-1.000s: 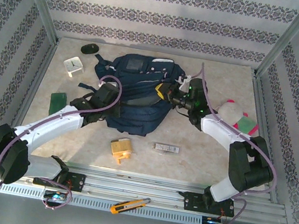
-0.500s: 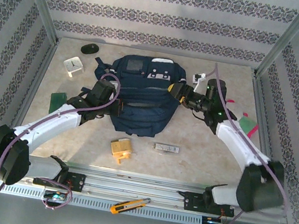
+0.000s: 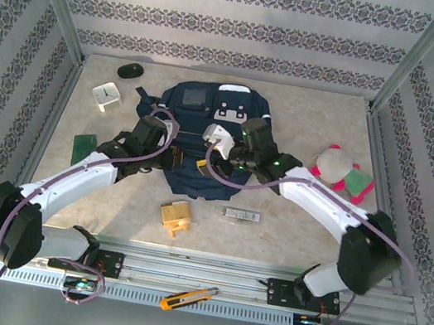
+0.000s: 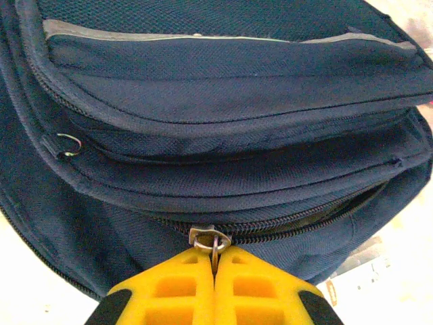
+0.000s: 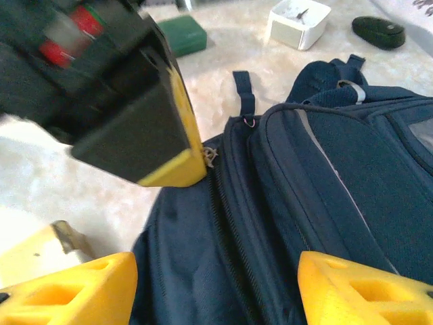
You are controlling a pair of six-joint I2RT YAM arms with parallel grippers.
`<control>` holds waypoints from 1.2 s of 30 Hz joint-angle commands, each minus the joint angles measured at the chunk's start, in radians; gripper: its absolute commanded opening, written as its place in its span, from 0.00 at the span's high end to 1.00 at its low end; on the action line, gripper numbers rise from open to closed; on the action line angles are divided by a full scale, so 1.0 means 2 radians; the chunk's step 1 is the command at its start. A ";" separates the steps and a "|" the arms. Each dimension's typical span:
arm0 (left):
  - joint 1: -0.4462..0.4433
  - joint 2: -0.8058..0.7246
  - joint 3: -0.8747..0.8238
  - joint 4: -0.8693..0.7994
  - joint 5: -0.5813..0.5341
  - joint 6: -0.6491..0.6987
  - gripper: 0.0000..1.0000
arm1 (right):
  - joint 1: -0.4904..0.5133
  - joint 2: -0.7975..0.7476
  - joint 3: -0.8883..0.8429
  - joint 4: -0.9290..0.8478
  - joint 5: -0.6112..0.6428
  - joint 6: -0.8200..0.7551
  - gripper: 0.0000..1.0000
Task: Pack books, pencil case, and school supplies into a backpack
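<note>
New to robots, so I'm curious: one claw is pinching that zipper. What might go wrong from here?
The left gripper pinches only the small zipper pull, so it might slip free. Nothing pins the backpack down, so tugging could drag it instead of unzipping. The open right gripper hovers close by; the two might bump.

Right claw (image 5: 216,288) (now open) swung over backpack (image 3: 210,104).
</note>
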 commanded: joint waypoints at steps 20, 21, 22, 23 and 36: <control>0.100 0.001 0.008 -0.005 -0.015 0.075 1.00 | -0.098 0.022 0.050 0.003 -0.239 -0.205 1.00; 0.105 0.008 0.014 -0.005 -0.015 0.084 1.00 | -0.106 0.022 0.057 -0.006 -0.258 -0.215 1.00; 0.108 0.015 0.021 -0.004 -0.017 0.093 1.00 | -0.113 0.022 0.064 -0.015 -0.272 -0.221 1.00; 0.111 0.023 0.026 -0.002 -0.022 0.099 1.00 | -0.118 0.023 0.070 -0.023 -0.284 -0.231 1.00; 0.191 0.142 0.054 0.099 -0.044 0.114 1.00 | -0.177 0.034 0.140 -0.047 -0.370 -0.237 1.00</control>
